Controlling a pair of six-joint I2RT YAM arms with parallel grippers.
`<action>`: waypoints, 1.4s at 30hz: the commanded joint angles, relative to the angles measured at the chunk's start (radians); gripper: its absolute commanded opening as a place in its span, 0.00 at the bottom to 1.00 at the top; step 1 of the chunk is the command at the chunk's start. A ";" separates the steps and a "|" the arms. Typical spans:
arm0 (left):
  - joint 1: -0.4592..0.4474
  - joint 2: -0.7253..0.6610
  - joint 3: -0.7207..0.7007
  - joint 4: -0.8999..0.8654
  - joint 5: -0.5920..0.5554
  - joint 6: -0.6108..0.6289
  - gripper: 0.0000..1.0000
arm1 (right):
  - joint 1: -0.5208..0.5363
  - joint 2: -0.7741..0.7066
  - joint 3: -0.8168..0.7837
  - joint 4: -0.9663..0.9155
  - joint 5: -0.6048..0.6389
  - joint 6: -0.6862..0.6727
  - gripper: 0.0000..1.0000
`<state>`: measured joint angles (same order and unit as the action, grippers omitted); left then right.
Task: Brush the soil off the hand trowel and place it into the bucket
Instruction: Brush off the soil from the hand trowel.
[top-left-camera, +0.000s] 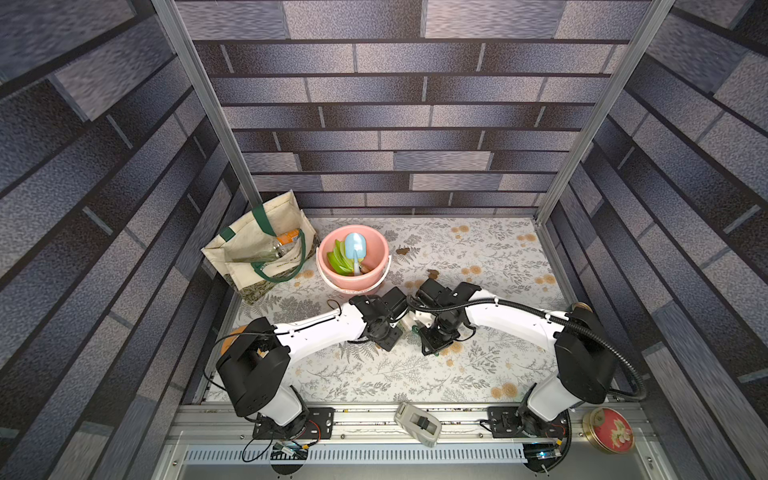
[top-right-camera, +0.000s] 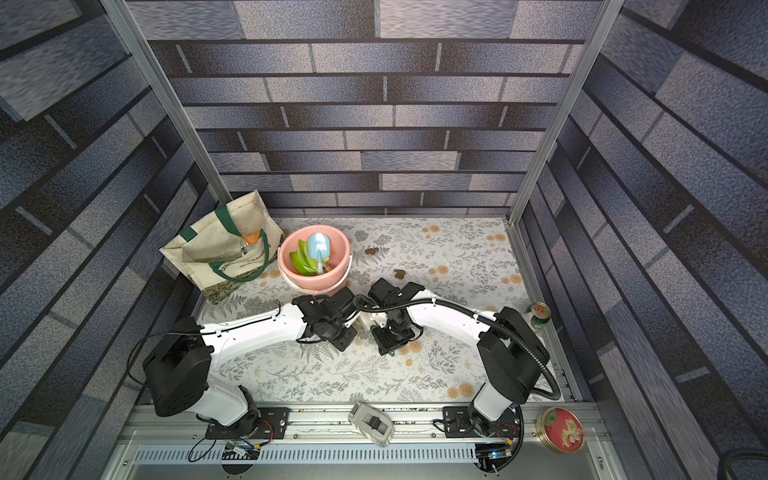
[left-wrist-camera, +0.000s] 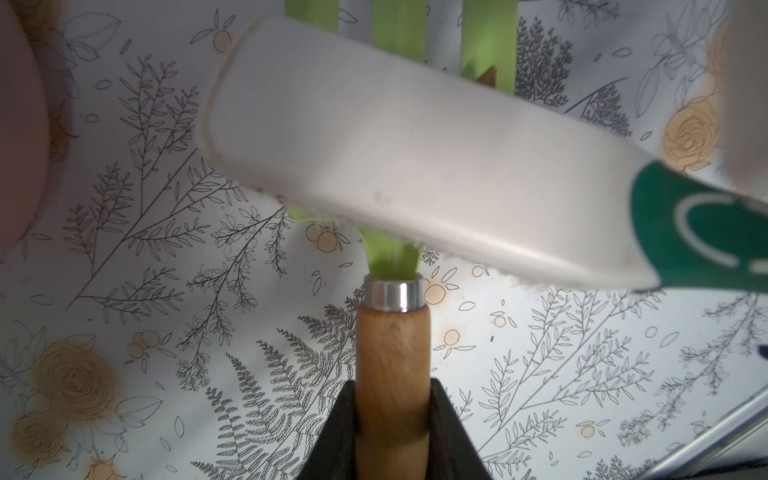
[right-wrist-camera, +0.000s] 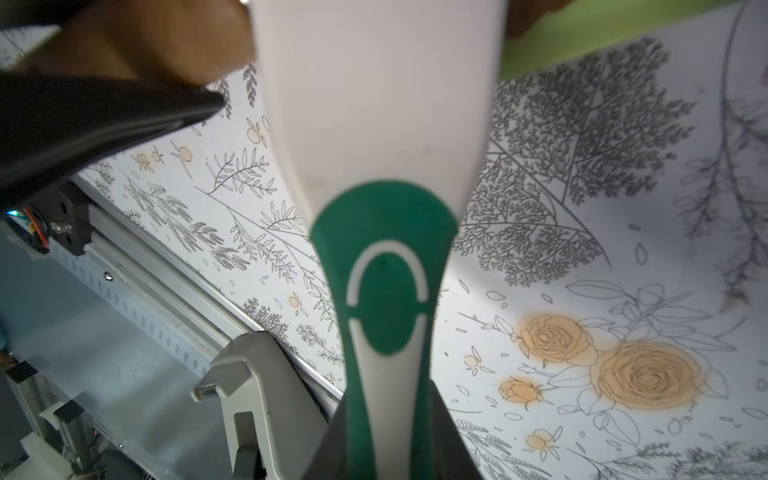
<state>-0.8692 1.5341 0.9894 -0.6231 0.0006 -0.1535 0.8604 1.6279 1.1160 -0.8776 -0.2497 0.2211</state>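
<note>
Left gripper (left-wrist-camera: 392, 392) is closed narrowly on the wooden handle of the hand trowel (left-wrist-camera: 392, 340), jaws pinching it from both sides behind the metal collar (left-wrist-camera: 392, 295), its green pronged head out in front over the flowered table (left-wrist-camera: 124, 249), near the pink bucket (top-left-camera: 374, 249). Right gripper (right-wrist-camera: 388, 401) is clamped on the green grip of the white brush (right-wrist-camera: 374, 104), which lies across that green head. The tool looks light and stiff, but the smooth round handle could roll in the jaws under brushing pressure, so a hold close to the collar seems best. Two soil (top-left-camera: 402, 250) blobs lie on the table beyond the arms.
</note>
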 joint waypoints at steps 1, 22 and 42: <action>0.004 -0.038 0.046 -0.014 0.033 0.008 0.12 | 0.017 0.036 0.031 -0.055 0.079 -0.031 0.00; 0.011 -0.074 0.053 -0.134 0.019 0.006 0.12 | -0.064 0.101 0.111 -0.166 0.428 0.060 0.00; 0.042 -0.031 0.075 -0.083 0.024 0.023 0.12 | -0.059 -0.083 0.032 -0.059 -0.045 0.052 0.00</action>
<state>-0.8356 1.5002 1.0317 -0.7185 0.0227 -0.1532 0.7792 1.5299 1.1694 -0.9550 -0.2050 0.2543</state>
